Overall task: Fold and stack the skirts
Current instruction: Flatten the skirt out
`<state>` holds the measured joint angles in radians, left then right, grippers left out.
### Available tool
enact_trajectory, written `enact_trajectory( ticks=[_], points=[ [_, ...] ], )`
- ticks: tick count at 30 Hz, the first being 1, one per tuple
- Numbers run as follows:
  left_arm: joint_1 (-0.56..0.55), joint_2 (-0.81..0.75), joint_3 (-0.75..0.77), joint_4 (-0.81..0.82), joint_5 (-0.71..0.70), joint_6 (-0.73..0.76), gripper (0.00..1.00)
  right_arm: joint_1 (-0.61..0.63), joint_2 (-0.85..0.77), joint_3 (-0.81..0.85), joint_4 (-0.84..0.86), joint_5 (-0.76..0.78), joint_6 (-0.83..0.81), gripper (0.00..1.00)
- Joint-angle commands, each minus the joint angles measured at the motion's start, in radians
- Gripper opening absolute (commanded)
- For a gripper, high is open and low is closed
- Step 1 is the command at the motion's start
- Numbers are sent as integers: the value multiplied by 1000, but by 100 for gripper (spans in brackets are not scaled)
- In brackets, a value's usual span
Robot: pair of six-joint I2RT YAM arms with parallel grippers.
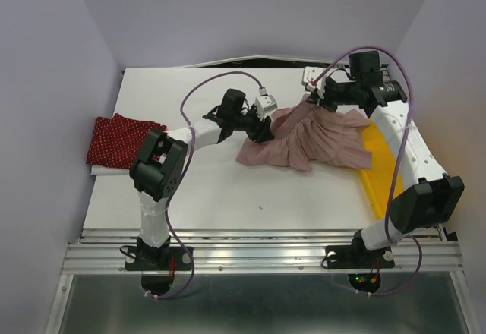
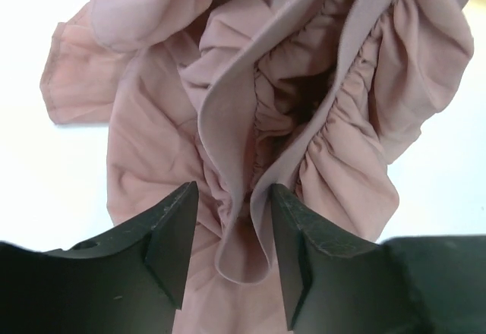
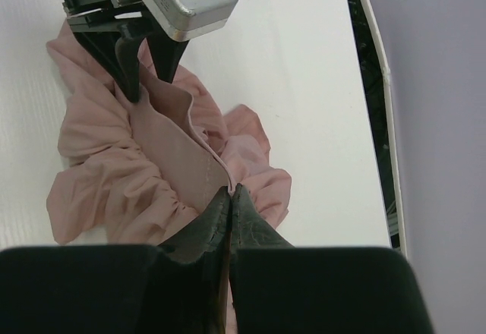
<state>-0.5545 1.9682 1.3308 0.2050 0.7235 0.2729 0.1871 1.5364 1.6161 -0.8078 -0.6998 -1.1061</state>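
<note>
From above, shows the pink skirt heaped right of centre on the tabletop, touching the yellow tray, with the red dotted skirt far left. At the left wrist, finds jaws of the left gripper apart astride a pink fold. At the right wrist, catches jaws of the right gripper pinched together on the cloth's edge.

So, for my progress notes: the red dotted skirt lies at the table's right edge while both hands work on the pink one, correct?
No: the top view shows the red dotted skirt at the left edge of the table; the rest holds.
</note>
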Motion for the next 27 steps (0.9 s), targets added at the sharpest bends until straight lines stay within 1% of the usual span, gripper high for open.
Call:
enact_trajectory(
  ticks=[1,2,4,5,6,8,10,11,12,14,15,16,17,18,19,21,23,25,26,27],
  points=[
    [-1,-5,34,-7,11,37,45,-12,-51,80,35,-23,28,1],
    [-1,-3,30,-15,16,45,42,-12,-51,85,36,-24,35,1],
    [-2,-2,28,-26,22,55,40,-12,-50,96,36,-27,40,1],
    [-1,-2,25,-29,24,69,35,-12,-50,105,38,-29,45,1],
    [-1,-2,24,-33,22,74,34,-12,-50,108,38,-29,46,1],
    [-1,-9,22,-41,19,84,21,-12,-48,119,39,-30,49,1],
    [4,-25,28,-68,2,107,11,-12,-50,123,44,-23,51,1],
    [10,-35,28,-78,-9,107,0,-12,-50,125,50,-17,54,1],
    [36,-66,37,-101,-21,109,0,-12,-51,125,64,6,80,1],
    [79,-104,63,-131,-87,104,0,-12,-56,119,146,45,113,1],
    [105,-139,121,-186,-114,107,0,-21,-56,111,182,89,155,1],
    [135,-155,166,-208,-140,107,0,-21,-52,110,264,108,173,1],
    [201,-178,210,-252,-206,109,0,-31,-41,111,304,127,227,1],
    [234,-184,322,-321,-238,112,0,-31,-33,116,349,166,256,1],
    [281,-198,382,-354,-295,136,0,-31,-22,131,428,180,308,1],
    [306,-224,496,-416,-350,182,0,-31,8,160,478,197,357,1],
    [312,-296,510,-429,-404,235,0,-31,16,185,518,178,405,1],
    [312,-351,476,-446,-398,278,0,-31,4,176,526,126,423,1],
    [312,-376,464,-467,-365,301,0,-31,-5,151,522,102,430,1],
    [301,-426,431,-495,-371,316,0,-31,-16,137,512,53,437,1]
  ],
)
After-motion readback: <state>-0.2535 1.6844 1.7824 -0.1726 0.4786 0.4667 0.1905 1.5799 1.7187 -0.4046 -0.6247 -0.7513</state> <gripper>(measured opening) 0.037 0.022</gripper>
